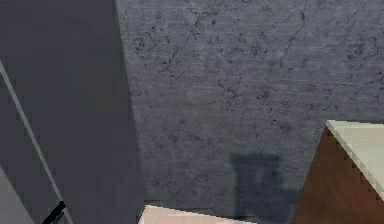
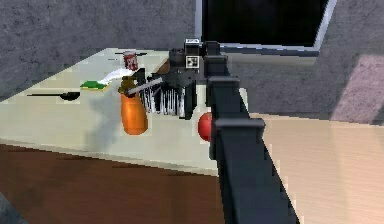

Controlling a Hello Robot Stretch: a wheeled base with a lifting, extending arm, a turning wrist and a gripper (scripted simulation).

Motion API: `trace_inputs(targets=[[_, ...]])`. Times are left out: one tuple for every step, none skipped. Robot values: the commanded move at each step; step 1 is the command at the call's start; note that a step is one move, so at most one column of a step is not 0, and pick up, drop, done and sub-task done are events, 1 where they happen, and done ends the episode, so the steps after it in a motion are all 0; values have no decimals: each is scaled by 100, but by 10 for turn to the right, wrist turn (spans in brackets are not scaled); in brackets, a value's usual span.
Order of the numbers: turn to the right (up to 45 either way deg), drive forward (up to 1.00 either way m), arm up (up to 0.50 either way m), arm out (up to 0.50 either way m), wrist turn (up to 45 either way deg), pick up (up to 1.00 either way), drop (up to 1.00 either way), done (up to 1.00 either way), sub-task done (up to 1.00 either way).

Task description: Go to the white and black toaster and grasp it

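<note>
A boxy white and black striped thing, which may be the toaster (image 2: 176, 99), stands on the cream countertop (image 2: 60, 120) in the arm side view. My dark arm (image 2: 240, 140) rises from the bottom edge and ends at two white marker squares (image 2: 190, 62). Left of them the gripper (image 2: 130, 90) reaches over the counter, its thin fingers (image 2: 146, 86) lying in front of the striped box and above an orange bottle (image 2: 133, 112). I cannot tell whether it holds anything.
A red round thing (image 2: 205, 126), a dark ladle (image 2: 55, 95), a green item (image 2: 95, 85) and a small can (image 2: 130, 62) share the counter below a dark window (image 2: 265, 25). In the forward view, a tall grey panel (image 1: 70, 110) stands left, a grey wall (image 1: 220, 90) ahead, a counter corner (image 1: 355, 165) right.
</note>
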Motion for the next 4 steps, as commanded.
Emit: trace_inputs(targets=[[0,0,0,0,450,0,0,0,0],[0,0,0,0,60,0,0,0,0],[0,0,0,0,0,100,0,0,0],[0,0,0,0,0,0,0,100,0]])
